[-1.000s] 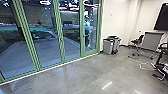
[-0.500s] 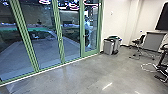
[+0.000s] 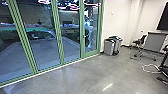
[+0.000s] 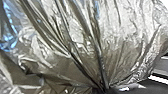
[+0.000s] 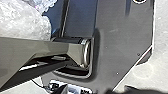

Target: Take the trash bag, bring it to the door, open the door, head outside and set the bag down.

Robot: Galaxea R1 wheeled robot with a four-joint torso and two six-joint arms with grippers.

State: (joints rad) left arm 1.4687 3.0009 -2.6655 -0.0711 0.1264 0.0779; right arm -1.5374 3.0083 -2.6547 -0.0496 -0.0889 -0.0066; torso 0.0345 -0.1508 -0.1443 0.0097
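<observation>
Nearest, the shiny, part see-through trash bag (image 4: 120,37) is close before the left wrist camera, its folds drawn together towards one spot; whether the left end effector is wide, narrow or holding it, I cannot tell, nor how the right end effector stands; farther out spreads the smooth grey floor (image 3: 82,80), a white cable (image 3: 147,71) on it; then grey bins (image 3: 109,47) near the closed, green-framed door (image 3: 90,53); past the glass, paving (image 3: 45,55) and a pale, blurred figure (image 3: 87,28).
</observation>
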